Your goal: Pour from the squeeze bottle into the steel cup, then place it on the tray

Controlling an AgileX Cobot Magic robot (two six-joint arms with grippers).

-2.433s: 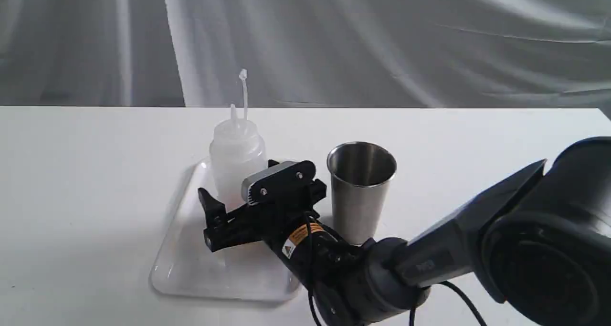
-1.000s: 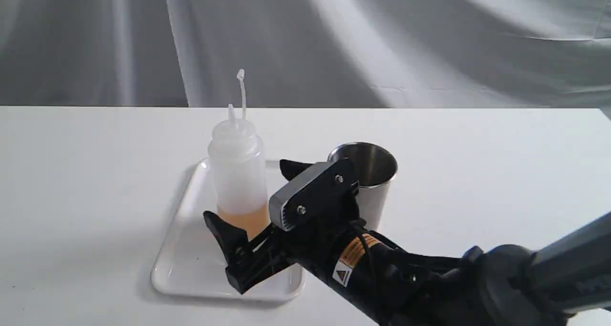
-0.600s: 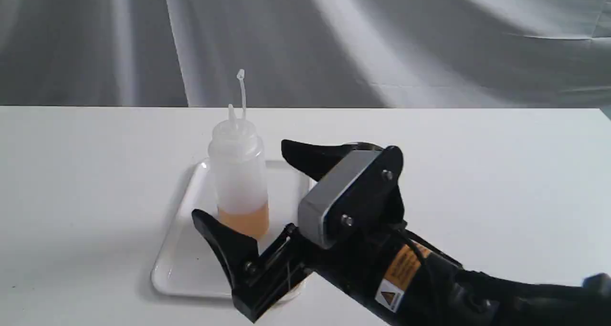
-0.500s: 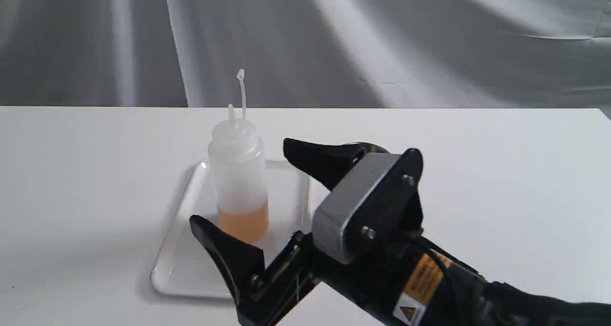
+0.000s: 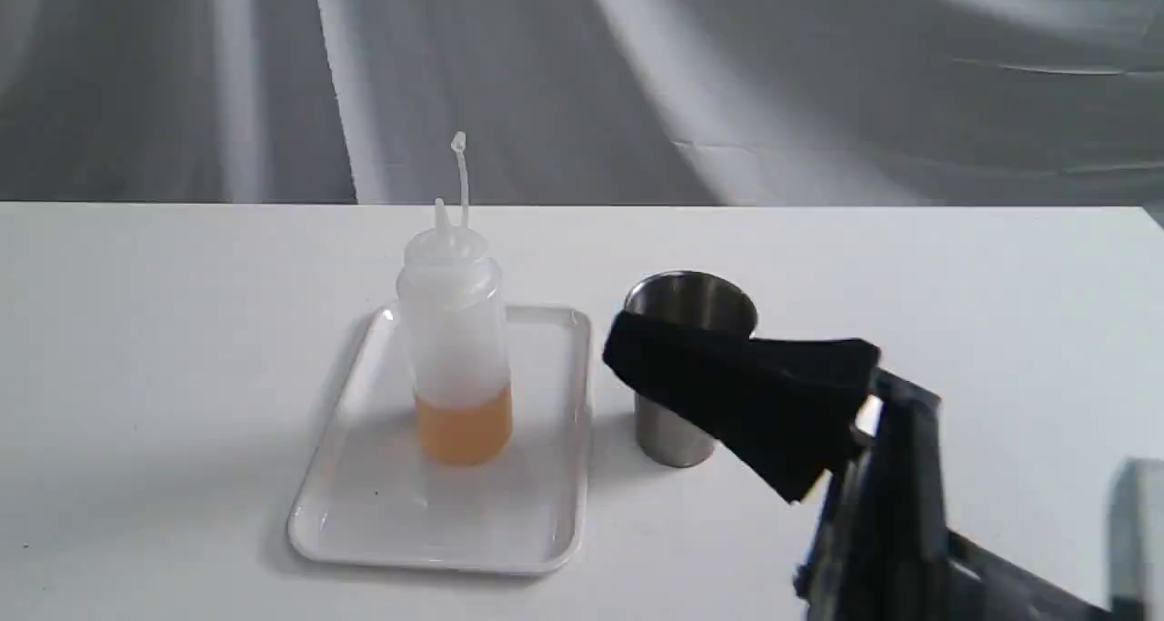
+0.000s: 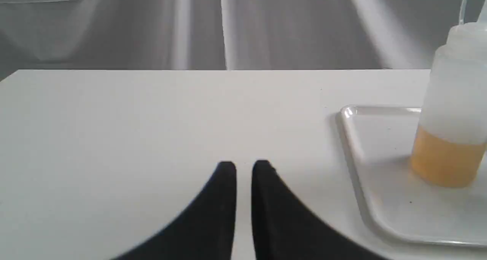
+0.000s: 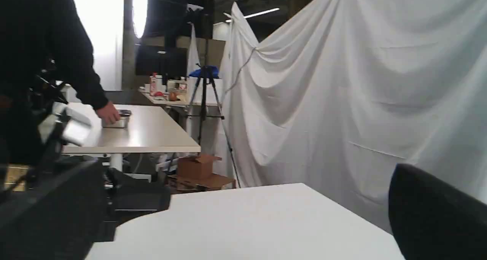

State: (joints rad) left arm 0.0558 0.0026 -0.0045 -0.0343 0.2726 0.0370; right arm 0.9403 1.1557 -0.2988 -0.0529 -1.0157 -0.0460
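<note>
The squeeze bottle (image 5: pixel 453 330) stands upright on the tray (image 5: pixel 364 521), amber liquid in its lower part, nozzle and cap strap pointing up. It also shows in the left wrist view (image 6: pixel 452 111), standing on the tray (image 6: pixel 357 145). The steel cup (image 5: pixel 693 305) stands on the table just right of the tray. One black finger (image 5: pixel 737 394) of my right gripper crosses in front of the cup and hides its middle. That gripper is open and holds nothing. My left gripper (image 6: pixel 243 168) hovers low over bare table left of the tray, shut and empty.
The white table (image 5: pixel 955 275) carries only these things, with grey cloth hanging behind it. In the right wrist view two fingers show, one at each side, with a person (image 7: pixel 45 62) at another desk and a tripod (image 7: pixel 205 96) beyond.
My right gripper has drawn back from around the bottle, swung right and turned, and now sits in front of the cup. The bottle stays standing on the tray.
</note>
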